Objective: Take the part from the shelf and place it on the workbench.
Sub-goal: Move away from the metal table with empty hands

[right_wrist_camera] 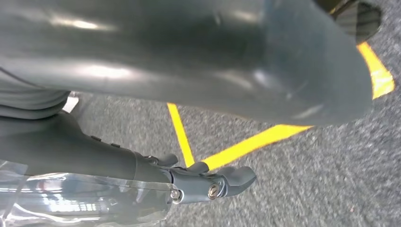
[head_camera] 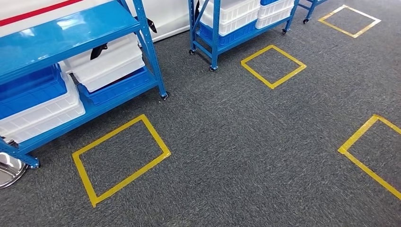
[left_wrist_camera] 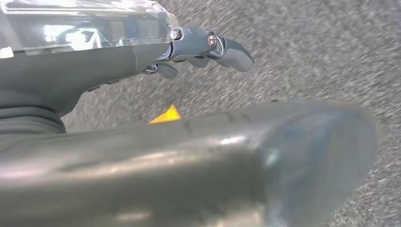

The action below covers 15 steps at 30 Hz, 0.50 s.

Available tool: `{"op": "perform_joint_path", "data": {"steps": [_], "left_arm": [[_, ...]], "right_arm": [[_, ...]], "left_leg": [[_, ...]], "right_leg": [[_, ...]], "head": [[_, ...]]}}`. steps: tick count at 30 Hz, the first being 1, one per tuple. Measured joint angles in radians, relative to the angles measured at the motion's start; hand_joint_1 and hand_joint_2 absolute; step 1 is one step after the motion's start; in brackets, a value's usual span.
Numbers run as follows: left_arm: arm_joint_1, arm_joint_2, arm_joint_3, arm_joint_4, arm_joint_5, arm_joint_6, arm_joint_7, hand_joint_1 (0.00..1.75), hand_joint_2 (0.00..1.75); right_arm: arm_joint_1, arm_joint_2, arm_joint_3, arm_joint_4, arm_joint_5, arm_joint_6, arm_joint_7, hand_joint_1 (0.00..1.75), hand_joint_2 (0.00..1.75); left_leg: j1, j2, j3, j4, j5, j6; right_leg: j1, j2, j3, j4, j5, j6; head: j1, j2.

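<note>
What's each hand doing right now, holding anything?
Left hand: holds nothing, fingers apart, over the carpet.
Right hand: holds nothing, fingers apart, over yellow floor tape.

On your left hand [left_wrist_camera: 142,61] you see a clear, glossy cover over the back, dark grey casing under it, and a ribbed grey cuff at the wrist. Its fingers [left_wrist_camera: 231,49] are blue-grey, rounded at the tips, with a small silver screw at the knuckle. The thick thumb is smooth, shiny grey with a bluish sheen. Your right hand [right_wrist_camera: 142,179] looks the same: clear cover, dark casing, ribbed cuff, and blue-grey fingers [right_wrist_camera: 236,177] with two silver screws.
</note>
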Motion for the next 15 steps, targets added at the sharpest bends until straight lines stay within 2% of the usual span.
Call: {"op": "perform_joint_path", "data": {"steps": [1, 2, 3, 4, 5, 6, 7, 9, 10, 11, 13, 14, 15], "left_arm": [[-0.001, 0.0, 0.0, 0.0, 0.0, 0.0, 0.0, 0.0, 0.0], [-0.004, -0.001, 0.0, 0.0, 0.001, 0.0, 0.0, 0.0, 0.0], [-0.006, -0.001, 0.0, 0.0, 0.001, 0.0, 0.0, 0.0, 0.0], [-0.007, -0.001, 0.0, 0.0, 0.003, 0.0, 0.0, 0.0, 0.0], [-0.005, -0.001, 0.0, 0.0, 0.004, 0.0, 0.0, 0.0, 0.0], [-0.004, -0.001, 0.0, 0.0, 0.005, 0.0, 0.0, 0.0, 0.0], [-0.002, -0.001, 0.0, 0.0, 0.006, 0.001, -0.001, 0.0, 0.0], [-0.004, 0.001, 0.0, 0.001, 0.006, 0.001, -0.003, 0.0, 0.0], [-0.006, 0.001, 0.0, 0.001, 0.006, 0.001, -0.005, 0.0, 0.0], [-0.008, 0.002, 0.0, 0.001, 0.006, 0.001, -0.006, 0.0, 0.0], [-0.005, 0.002, 0.0, 0.002, 0.006, 0.002, -0.008, 0.0, 0.0], [-0.003, 0.001, 0.0, 0.002, 0.006, 0.002, -0.008, 0.0, 0.0], [-0.002, 0.0, 0.0, 0.003, 0.006, 0.002, -0.008, 0.0, 0.0]], "right_arm": [[0.002, 0.0, 0.0, 0.0, 0.0, 0.0, 0.0, 0.0, 0.0], [0.004, 0.0, 0.0, 0.0, 0.0, 0.0, 0.0, 0.0, 0.0], [0.006, 0.0, 0.0, 0.0, 0.0, 0.0, 0.0, 0.0, 0.0], [0.007, 0.0, 0.0, 0.0, 0.001, 0.0, 0.0, 0.0, 0.0], [0.007, 0.0, 0.0, 0.0, 0.001, 0.0, 0.0, 0.0, 0.0], [0.006, 0.0, 0.0, 0.0, 0.001, 0.0, 0.0, 0.0, 0.0], [0.005, 0.0, 0.0, 0.0, 0.002, 0.0, 0.0, 0.0, 0.0], [0.004, 0.002, 0.0, 0.0, 0.002, 0.0, 0.0, 0.0, 0.0], [0.003, 0.003, 0.0, 0.0, 0.003, 0.0, 0.0, 0.0, 0.0], [0.002, 0.004, 0.0, 0.0, 0.003, 0.0, 0.0, 0.0, 0.0], [-0.003, 0.004, 0.0, 0.0, 0.004, 0.0, 0.0, 0.0, 0.0], [-0.005, 0.003, 0.0, 0.0, 0.004, 0.0, 0.0, 0.0, 0.0], [-0.005, 0.003, 0.0, 0.0, 0.004, 0.0, 0.0, 0.0, 0.0]], "left_leg": [[0.0, 0.035, -0.022, 0.049, -0.03, -0.001], [-0.001, 0.061, -0.054, 0.116, -0.066, -0.003], [-0.001, 0.072, -0.086, 0.186, -0.098, -0.005], [-0.001, 0.075, -0.106, 0.235, -0.114, -0.006], [-0.001, 0.078, -0.109, 0.25, -0.111, -0.004], [-0.002, 0.081, -0.089, 0.22, -0.089, -0.001], [-0.005, 0.091, -0.052, 0.156, -0.056, 0.005], [-0.018, 0.143, 0.023, 0.018, -0.01, 0.025], [-0.025, 0.162, 0.042, -0.022, -0.001, 0.033], [-0.031, 0.172, 0.047, -0.038, -0.001, 0.039], [-0.03, 0.147, 0.048, -0.047, 0.008, 0.046], [-0.026, 0.135, 0.052, -0.056, 0.015, 0.049], [-0.021, 0.123, 0.056, -0.064, 0.022, 0.053]], "right_leg": [[0.002, -0.015, -0.001, -0.002, 0.001, -0.006], [0.006, -0.03, -0.003, -0.001, 0.001, -0.01], [0.01, -0.047, -0.005, 0.0, 0.0, -0.012], [0.014, -0.063, -0.007, 0.001, -0.001, -0.014], [0.017, -0.079, -0.007, 0.001, -0.002, -0.015], [0.02, -0.094, -0.006, 0.002, -0.003, -0.016], [0.022, -0.107, -0.004, 0.002, -0.004, -0.017], [0.026, -0.131, 0.002, 0.002, -0.007, -0.015], [0.027, -0.142, 0.004, 0.002, -0.008, -0.012], [0.027, -0.153, 0.005, 0.001, -0.009, -0.007], [0.026, -0.17, 0.01, -0.002, -0.01, 0.003], [0.025, -0.156, 0.012, 0.002, -0.016, 0.01], [0.023, -0.129, 0.005, 0.02, -0.031, 0.016]], "head": [[-0.002, 0.0], [-0.003, 0.0], [-0.004, 0.0], [-0.004, 0.0], [-0.004, 0.0], [-0.004, 0.0], [-0.004, 0.0], [-0.003, 0.0], [-0.003, 0.0], [-0.003, 0.0], [-0.003, 0.0], [-0.003, 0.0], [-0.002, 0.0]]}}
